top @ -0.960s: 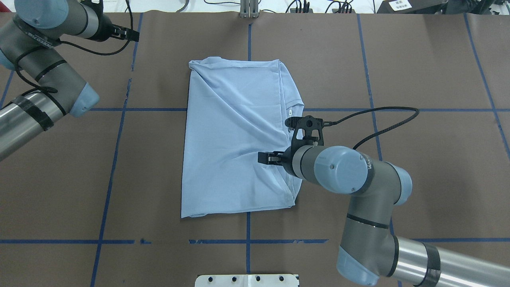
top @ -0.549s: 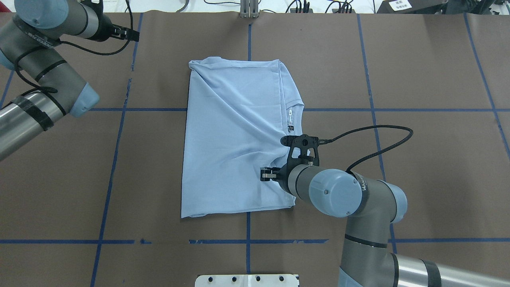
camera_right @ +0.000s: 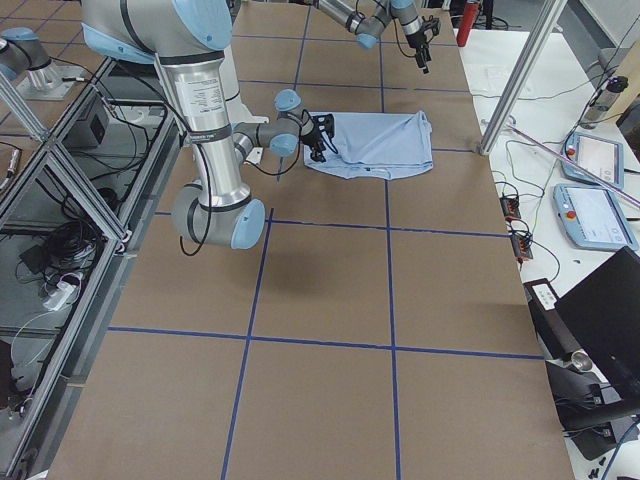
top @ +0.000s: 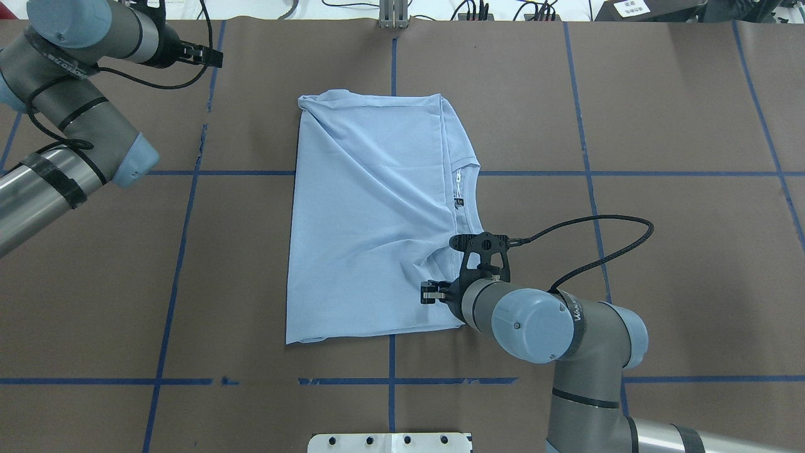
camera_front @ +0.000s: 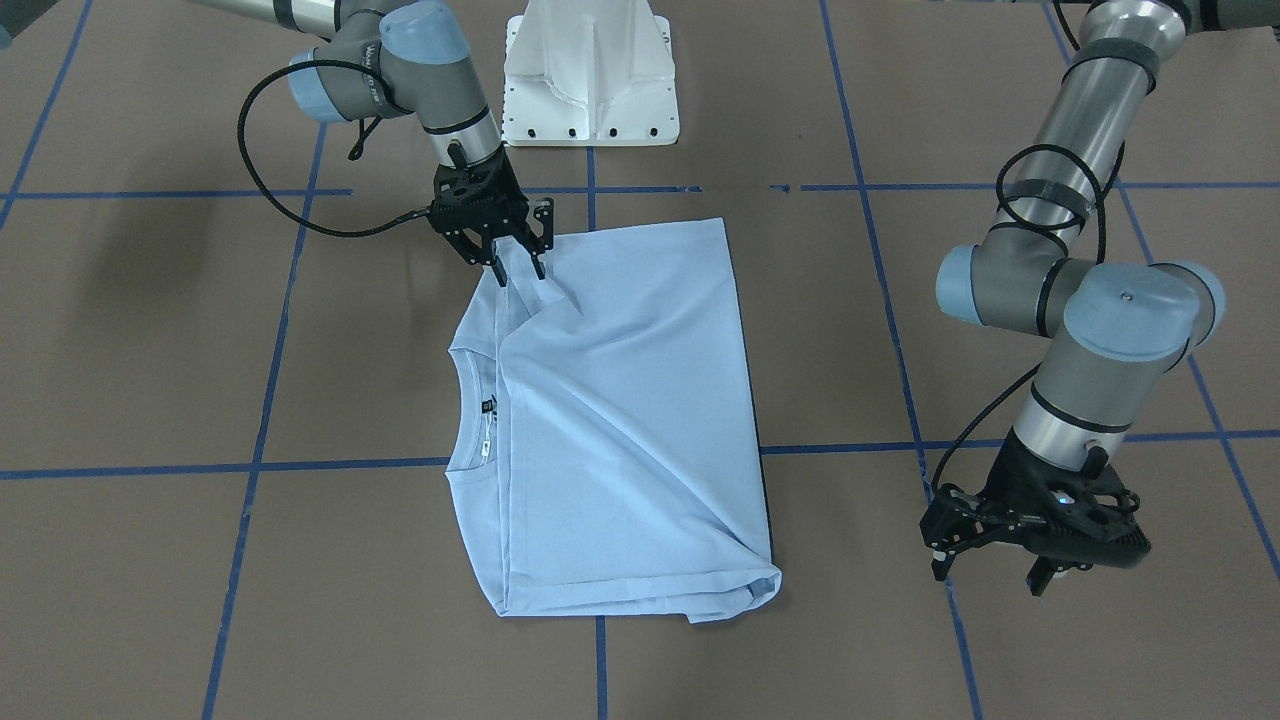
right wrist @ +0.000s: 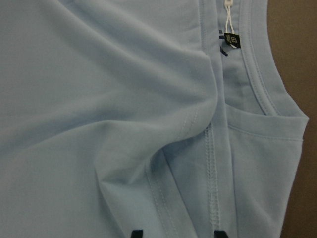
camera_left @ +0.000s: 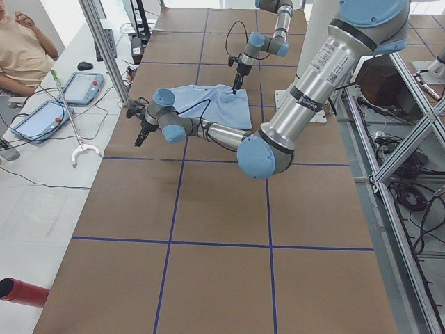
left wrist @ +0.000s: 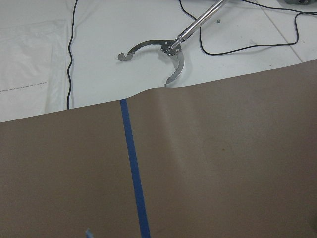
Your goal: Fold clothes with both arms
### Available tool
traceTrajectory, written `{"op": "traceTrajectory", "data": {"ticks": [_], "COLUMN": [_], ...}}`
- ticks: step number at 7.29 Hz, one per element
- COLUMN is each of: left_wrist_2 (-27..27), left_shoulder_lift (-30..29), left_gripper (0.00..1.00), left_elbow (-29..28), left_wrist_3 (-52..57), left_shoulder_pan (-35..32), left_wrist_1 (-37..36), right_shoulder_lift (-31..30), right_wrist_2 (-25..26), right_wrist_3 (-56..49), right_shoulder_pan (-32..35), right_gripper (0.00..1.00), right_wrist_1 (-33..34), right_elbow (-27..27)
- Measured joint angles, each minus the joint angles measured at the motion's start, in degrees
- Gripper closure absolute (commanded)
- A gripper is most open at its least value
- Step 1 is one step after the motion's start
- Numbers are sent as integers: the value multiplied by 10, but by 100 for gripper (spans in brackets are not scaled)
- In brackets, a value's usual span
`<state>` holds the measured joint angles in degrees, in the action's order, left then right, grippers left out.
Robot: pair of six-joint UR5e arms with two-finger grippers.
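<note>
Pale light-blue short-sleeved T-shirt (top: 371,214) lying folded mid brown-covered bench (top: 660,283), right arm's black gripper (camera_front: 519,277) touching its shoulder beside the collar, fingers parted; left arm's black gripper (camera_front: 988,580) hovering well apart, fingers spread.

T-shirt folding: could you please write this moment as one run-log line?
T-shirt: partly folded, flat on table | right gripper: open, tips at shoulder fabric beside collar | left gripper: open, above table, away from T-shirt

The right arm (camera_front: 400,62) is bent, its right gripper (camera_front: 518,268) pointing down, fingers parted. The left arm (camera_front: 1082,110) is bent, its left gripper (camera_front: 988,576) tilted down, fingers spread wide.
</note>
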<state>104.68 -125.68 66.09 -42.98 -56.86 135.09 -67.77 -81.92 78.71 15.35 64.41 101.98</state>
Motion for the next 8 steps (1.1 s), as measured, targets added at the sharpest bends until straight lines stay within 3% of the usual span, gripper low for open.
{"op": "traceTrajectory", "data": {"ticks": [1,2,3,8], "left_wrist_2": [0,0,0,0], "left_shoulder_lift": [0,0,0,0], "left_gripper": [0,0,0,0], "left_elbow": [0,0,0,0], "left_wrist_3": [-1,-1,-1,-2], "left_shoulder_pan": [1,1,1,3], "left_wrist_1": [0,0,0,0], "right_shoulder_lift": [-3,-4,-4,-8], "right_wrist_2": [0,1,2,15], "right_wrist_3": [0,0,0,1], "right_shoulder_pan": [-3,-6,-7,-7], "right_gripper": [48,68,100,100], "right_wrist_1": [1,1,1,9], "right_elbow": [0,1,1,15]}}
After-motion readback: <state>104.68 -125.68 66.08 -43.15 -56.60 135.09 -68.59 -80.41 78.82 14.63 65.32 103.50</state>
